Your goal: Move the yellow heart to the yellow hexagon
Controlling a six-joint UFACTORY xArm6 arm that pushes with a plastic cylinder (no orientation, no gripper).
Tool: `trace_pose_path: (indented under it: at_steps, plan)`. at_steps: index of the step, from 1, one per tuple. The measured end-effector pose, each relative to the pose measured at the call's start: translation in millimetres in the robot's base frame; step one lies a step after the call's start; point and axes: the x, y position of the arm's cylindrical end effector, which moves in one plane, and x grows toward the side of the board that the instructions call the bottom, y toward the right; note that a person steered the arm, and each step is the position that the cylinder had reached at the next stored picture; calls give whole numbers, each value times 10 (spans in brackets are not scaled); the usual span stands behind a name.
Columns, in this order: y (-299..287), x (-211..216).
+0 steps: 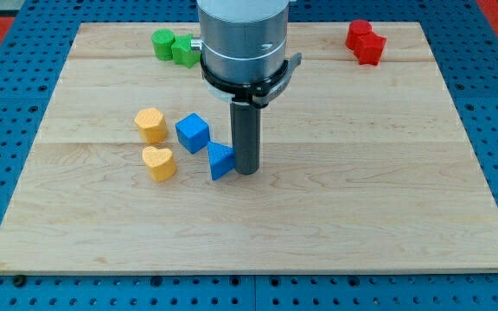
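Presently my tip [245, 171] rests on the wooden worktop [361, 199], just beside the blue triangle [220, 161] at its 3 o'clock, seemingly touching it. No fingers exist on this rod, so no open or closed state applies. The yellow heart [158, 162] lies at 9 o'clock of the triangle, with the yellow hexagon [150, 124] near it at 12 o'clock. A blue cube [193, 132] sits between hexagon and triangle. Green blocks [173, 45] and red blocks [366, 41] occupy the far edge.
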Motion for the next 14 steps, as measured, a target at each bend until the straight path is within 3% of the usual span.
trace_pose_path:
  at_steps: [1, 3, 5, 6, 7, 12, 14]
  plan:
    - [-96, 155]
    - [-515, -139]
    - [-319, 314]
    - [-652, 361]
    - [-1111, 59]
    - [-1191, -158]
    - [-1986, -259]
